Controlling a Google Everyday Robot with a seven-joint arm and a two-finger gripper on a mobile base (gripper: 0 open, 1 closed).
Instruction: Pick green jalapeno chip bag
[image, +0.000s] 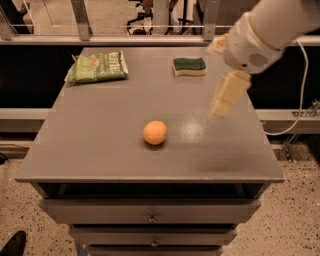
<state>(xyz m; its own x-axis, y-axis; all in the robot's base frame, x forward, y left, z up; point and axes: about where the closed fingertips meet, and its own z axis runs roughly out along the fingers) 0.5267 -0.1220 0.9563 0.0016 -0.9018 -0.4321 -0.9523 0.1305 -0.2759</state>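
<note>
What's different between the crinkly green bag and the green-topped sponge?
The crinkly light-green foil chip bag is larger and wrinkled, back left; the dark-green-topped yellow sponge is small, blocky, back right. Both lie flat, untouched; the gripper hovers right of the sponge.

The white arm (270, 30) slanted in from the upper right, its cream gripper (229, 92) (tilted down and leftward) hanging in mid-air.

Claw (220, 80) above table (100, 150) right side; sponge (189, 66) edges line to chip bag (97, 66); ball (155, 132) clear.
</note>
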